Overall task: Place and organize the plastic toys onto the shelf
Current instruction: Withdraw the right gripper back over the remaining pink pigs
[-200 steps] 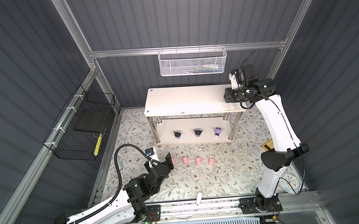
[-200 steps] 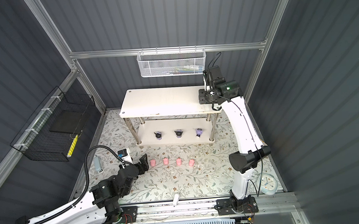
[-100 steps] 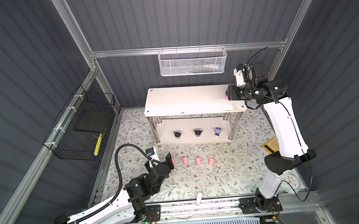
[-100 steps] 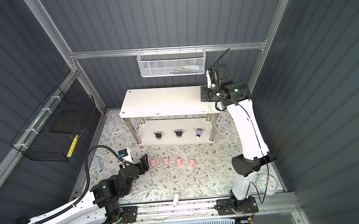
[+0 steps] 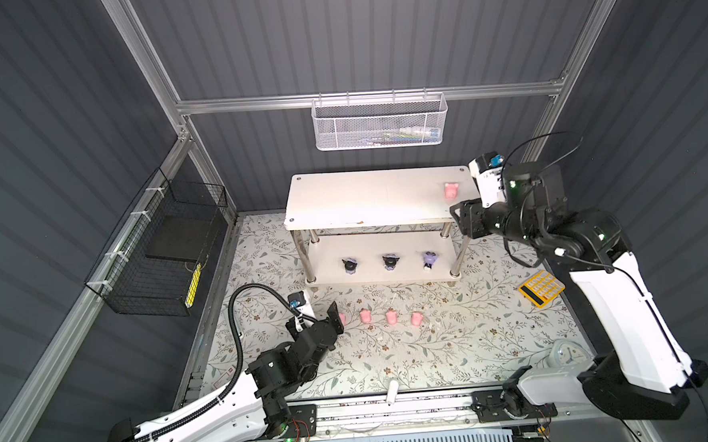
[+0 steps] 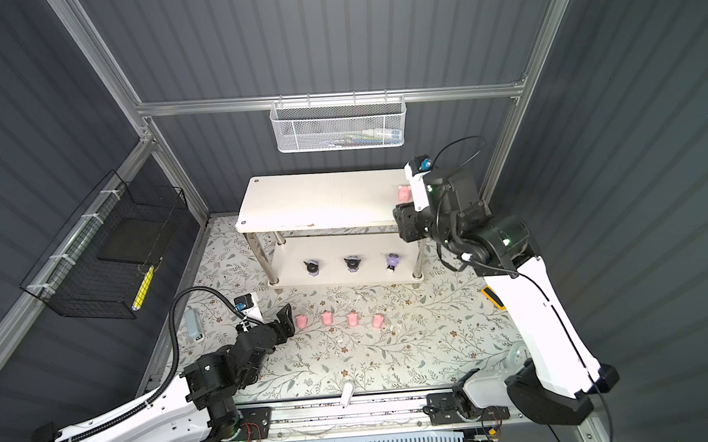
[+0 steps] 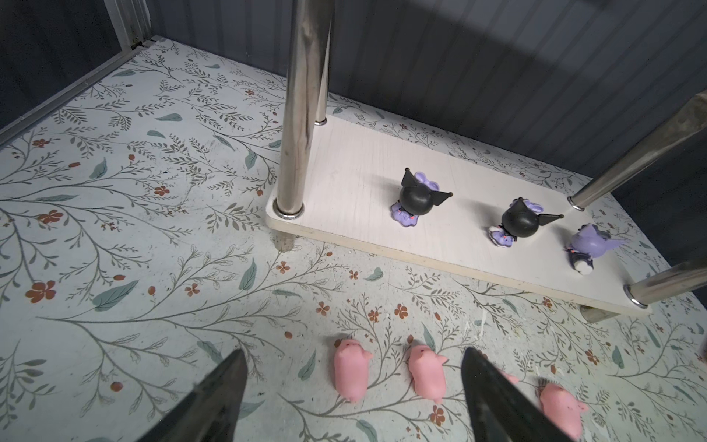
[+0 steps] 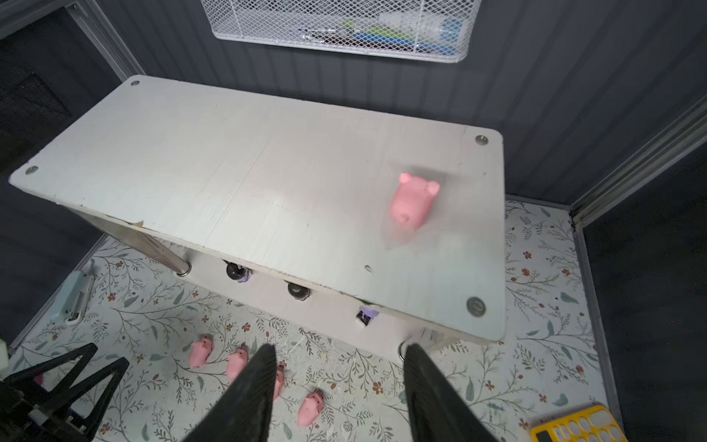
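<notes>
The white two-tier shelf (image 5: 368, 204) stands at the back. One pink pig toy (image 5: 451, 190) (image 8: 413, 201) lies alone at the right end of its top board. Three purple toys (image 5: 390, 261) (image 7: 417, 201) stand in a row on the lower board. Several pink pigs (image 5: 390, 316) (image 7: 350, 369) lie in a row on the floral floor in front. My left gripper (image 5: 335, 314) (image 7: 354, 352) is open low over the row's left end, with two pigs between its fingers. My right gripper (image 5: 461, 220) (image 8: 340, 346) is open and empty, off the shelf's front right corner.
A white mesh basket (image 5: 378, 123) hangs on the back wall and a black wire basket (image 5: 162, 248) on the left wall. A yellow calculator (image 5: 541, 288) and a pale blue clock (image 5: 569, 354) lie at the right. A pale blue object (image 6: 193, 324) lies at the floor's left.
My right gripper has drawn back from the top board toward the front right, its jaws wider, leaving the pink pig lying there. The left arm has hardly moved.
</notes>
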Available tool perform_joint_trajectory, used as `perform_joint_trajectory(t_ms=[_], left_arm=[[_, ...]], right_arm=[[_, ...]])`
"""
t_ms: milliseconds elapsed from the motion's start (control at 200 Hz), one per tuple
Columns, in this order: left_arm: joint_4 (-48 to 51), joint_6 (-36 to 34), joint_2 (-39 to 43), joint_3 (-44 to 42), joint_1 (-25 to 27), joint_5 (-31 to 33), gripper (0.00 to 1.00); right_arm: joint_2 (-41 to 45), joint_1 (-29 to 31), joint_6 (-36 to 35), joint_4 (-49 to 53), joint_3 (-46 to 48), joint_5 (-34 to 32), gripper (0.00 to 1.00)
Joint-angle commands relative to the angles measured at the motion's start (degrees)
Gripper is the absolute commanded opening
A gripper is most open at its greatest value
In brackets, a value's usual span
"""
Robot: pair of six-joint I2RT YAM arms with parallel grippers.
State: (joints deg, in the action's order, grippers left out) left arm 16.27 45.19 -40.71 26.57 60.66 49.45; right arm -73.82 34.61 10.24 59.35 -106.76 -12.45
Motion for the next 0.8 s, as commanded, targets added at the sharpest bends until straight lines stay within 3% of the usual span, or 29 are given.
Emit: perform_joint_trajectory(t_ms=[0, 230, 355, 520, 790], left_arm=[[0.68, -0.63, -0.57, 2.2, -0.46, 1.35, 0.88], [1.48, -0.54, -1.08, 2.96, -0.63, 2.65, 0.88], [1.31, -0.54, -1.4, 3.36, -0.85, 3.2, 0.88], [1.31, -0.55, -2.76, 3.99, -1.06, 3.2, 0.88], [1.45, 0.25, -2.84, 3.37, -1.07, 2.67, 0.88]], right_arm=[[5.15, 3.33, 1.56, -5.13, 7.01, -5.38, 0.56], [16.36, 15.07, 7.86, -11.82, 26.27, -9.55, 0.57], [19.37, 20.63, 14.83, -16.0, 36.23, -10.47, 0.58], [18.68, 26.37, 26.59, -20.22, 45.55, -14.26, 0.58], [11.18, 26.43, 41.43, -21.86, 53.17, -15.64, 0.61]])
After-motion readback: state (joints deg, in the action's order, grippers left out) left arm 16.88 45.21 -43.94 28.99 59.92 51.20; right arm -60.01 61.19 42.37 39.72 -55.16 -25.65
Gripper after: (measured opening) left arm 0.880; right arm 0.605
